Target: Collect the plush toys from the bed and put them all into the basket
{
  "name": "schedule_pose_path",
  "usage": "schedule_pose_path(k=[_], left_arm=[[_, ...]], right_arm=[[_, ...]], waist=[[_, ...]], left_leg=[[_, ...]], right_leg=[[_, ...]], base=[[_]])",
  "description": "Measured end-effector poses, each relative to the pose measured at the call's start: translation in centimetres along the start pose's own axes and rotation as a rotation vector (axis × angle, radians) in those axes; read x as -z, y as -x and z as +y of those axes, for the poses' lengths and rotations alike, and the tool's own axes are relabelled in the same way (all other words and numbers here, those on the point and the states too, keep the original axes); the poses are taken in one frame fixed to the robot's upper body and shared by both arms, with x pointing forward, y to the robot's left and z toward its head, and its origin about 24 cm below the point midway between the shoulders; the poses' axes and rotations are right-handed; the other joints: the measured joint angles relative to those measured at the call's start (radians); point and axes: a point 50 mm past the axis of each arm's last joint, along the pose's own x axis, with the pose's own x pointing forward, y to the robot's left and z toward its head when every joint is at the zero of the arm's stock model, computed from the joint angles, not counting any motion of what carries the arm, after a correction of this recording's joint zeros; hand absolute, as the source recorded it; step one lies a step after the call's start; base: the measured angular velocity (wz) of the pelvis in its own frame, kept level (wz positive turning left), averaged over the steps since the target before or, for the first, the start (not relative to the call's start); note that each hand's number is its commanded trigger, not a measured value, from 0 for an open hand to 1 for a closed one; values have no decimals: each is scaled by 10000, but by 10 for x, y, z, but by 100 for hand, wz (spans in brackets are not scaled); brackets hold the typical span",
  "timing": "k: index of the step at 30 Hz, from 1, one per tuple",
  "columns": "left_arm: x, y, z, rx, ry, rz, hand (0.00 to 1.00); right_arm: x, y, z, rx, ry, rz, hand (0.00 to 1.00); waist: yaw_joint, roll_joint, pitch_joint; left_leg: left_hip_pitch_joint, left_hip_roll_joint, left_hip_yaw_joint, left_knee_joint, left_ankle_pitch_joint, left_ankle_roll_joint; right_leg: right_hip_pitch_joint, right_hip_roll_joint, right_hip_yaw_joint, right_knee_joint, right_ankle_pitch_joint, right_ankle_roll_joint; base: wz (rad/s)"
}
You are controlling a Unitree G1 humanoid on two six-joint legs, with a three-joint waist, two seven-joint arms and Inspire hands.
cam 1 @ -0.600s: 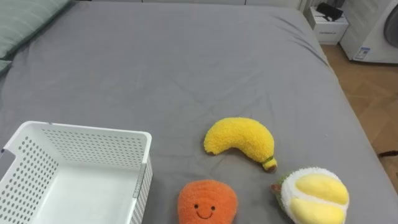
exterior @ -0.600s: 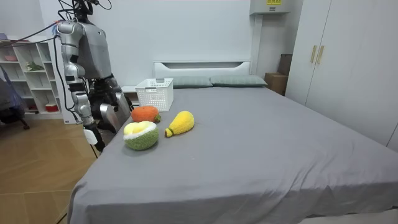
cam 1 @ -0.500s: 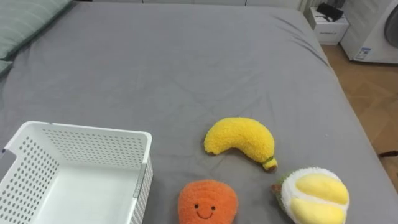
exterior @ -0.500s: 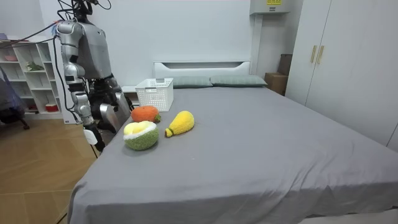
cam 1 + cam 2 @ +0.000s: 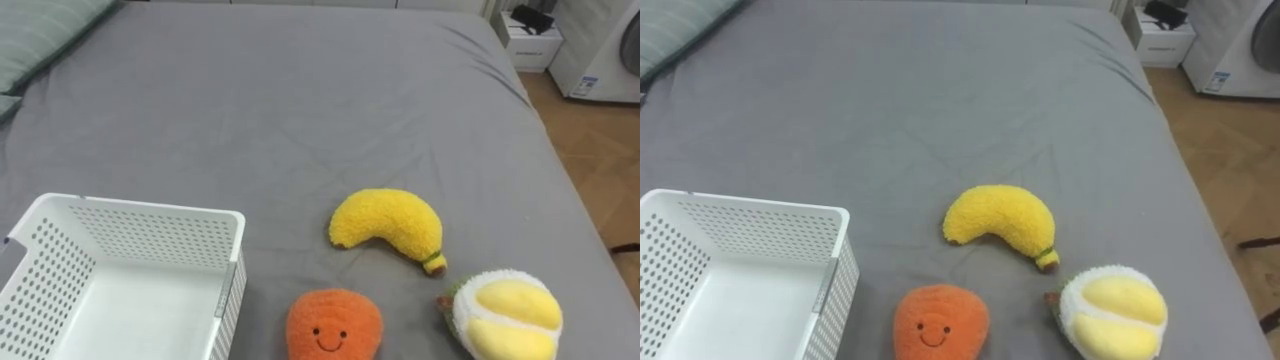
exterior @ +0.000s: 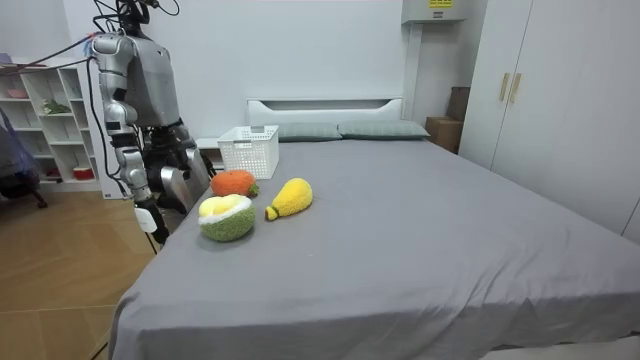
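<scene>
Hanging low, the right robot hand [image 6: 150, 218] is beside the bed [image 6: 400, 220].

Bed [image 5: 300, 110], grey sheet, slightly creased. Lying on it, near edge: white perforated basket [image 5: 130, 235], upright; orange plush [image 5: 333, 322] just beside it; yellow plush banana [image 5: 385, 222]; white-and-yellow plush fruit [image 5: 505, 312]. No toys touching. Green pillows [image 6: 340, 130] at headboard.

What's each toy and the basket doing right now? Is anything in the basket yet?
white basket: upright on the bed, empty.
banana plush: lying on the bed, outside the basket.
orange plush: beside the basket, not touching it, smiling face up.
durian plush: near the bed's edge, yellow side up.
</scene>
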Motion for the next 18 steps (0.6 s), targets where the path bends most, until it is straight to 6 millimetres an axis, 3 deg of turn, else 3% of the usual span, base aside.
schedule_pose_path(k=[10,13,18], left_arm=[[2,0,0,3,73,158,0],[8,1,4,-129,148,312,0],[8,0,14,-564,651,381,0]], right_arm=[[4,1,-7,641,-947,70,0],[7,3,-15,1101,-1541,43,0],[5,5,-24,1823,-2454,-158,0]], waist=[[-145,47,-15],[-321,-47,-46],[-380,-222,-26]], left_leg=[[62,4,25,-39,-1,0],[156,0,28,-99,1,-1],[178,12,87,-96,1,-1]], right_leg=[[3,9,56,12,0,0],[58,10,74,21,0,-1],[72,15,123,17,-1,1]], base=[[-1],[0],[-2]])
